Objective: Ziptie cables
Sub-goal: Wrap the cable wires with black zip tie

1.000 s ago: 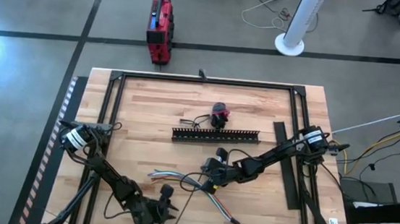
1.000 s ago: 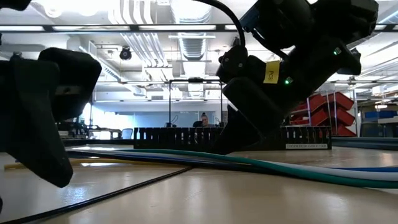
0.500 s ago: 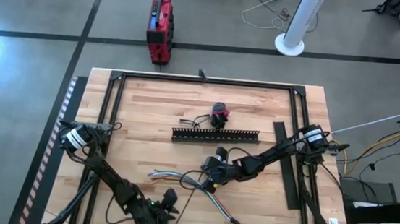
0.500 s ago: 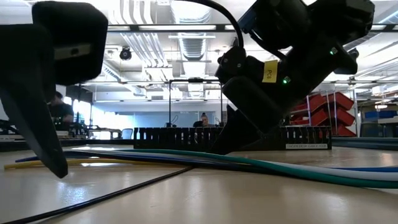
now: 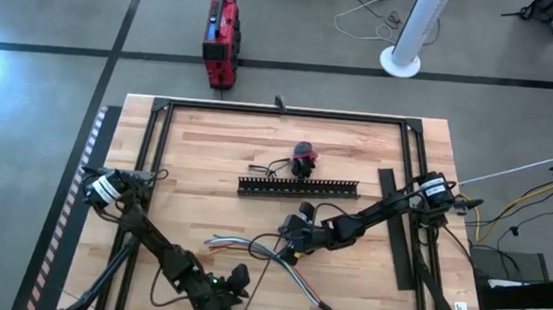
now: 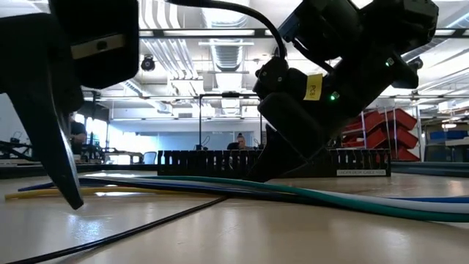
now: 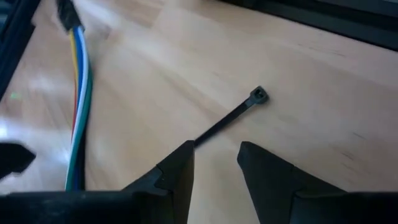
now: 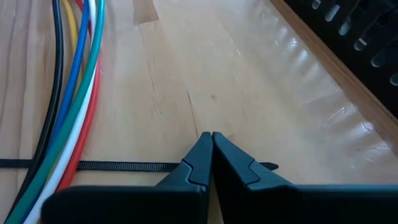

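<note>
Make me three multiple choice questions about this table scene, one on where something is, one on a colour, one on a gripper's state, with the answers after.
1. Where does the long black comb-slotted duct lie?
A. Across the middle of the wooden table
B. On the floor
C. Under the left arm

2. What colour is the thin plastic ziptie?
A. White
B. Black
C. Red

3. How are the right gripper fingers?
A. Wide apart
B. Clamped on the duct
C. Shut together, holding nothing

Answers: 1 A, the high view shows it mid-table. 2 B, the left wrist view shows a black strip ahead of the open left gripper. 3 C, its fingertips meet beside the bundle of coloured cables.
</note>
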Available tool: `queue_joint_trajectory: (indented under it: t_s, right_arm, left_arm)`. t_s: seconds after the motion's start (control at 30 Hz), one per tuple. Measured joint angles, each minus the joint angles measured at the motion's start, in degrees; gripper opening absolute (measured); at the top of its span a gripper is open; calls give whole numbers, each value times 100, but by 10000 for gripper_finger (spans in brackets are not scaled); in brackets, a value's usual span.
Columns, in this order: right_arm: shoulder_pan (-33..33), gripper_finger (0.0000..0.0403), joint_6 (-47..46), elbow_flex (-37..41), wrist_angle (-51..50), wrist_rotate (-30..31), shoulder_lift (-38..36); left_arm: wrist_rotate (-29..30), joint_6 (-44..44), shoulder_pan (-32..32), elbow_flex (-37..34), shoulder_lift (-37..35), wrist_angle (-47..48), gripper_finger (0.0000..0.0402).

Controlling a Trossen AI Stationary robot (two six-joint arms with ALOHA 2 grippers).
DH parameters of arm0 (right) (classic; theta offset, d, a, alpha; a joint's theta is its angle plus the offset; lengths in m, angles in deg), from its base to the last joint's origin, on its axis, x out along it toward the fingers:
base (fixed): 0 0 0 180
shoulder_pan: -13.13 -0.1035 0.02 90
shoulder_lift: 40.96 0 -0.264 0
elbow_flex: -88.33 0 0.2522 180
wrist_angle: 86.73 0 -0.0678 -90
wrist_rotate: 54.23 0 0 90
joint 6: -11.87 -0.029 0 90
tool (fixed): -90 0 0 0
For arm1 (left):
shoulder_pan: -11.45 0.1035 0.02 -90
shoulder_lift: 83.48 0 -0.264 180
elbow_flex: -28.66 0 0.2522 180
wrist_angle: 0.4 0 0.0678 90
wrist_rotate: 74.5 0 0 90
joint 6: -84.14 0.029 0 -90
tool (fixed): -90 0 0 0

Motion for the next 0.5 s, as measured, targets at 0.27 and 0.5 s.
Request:
queue_joint_trajectory:
  t_s: [0.27,0.5]
  right_arm:
    - [2,0,-89,10,53,15,2]
    - [2,0,-88,10,55,13,2]
  left_arm:
    - [-403,914,164,414,672,-79,106]
    - [-338,1186,200,734,826,168,96]
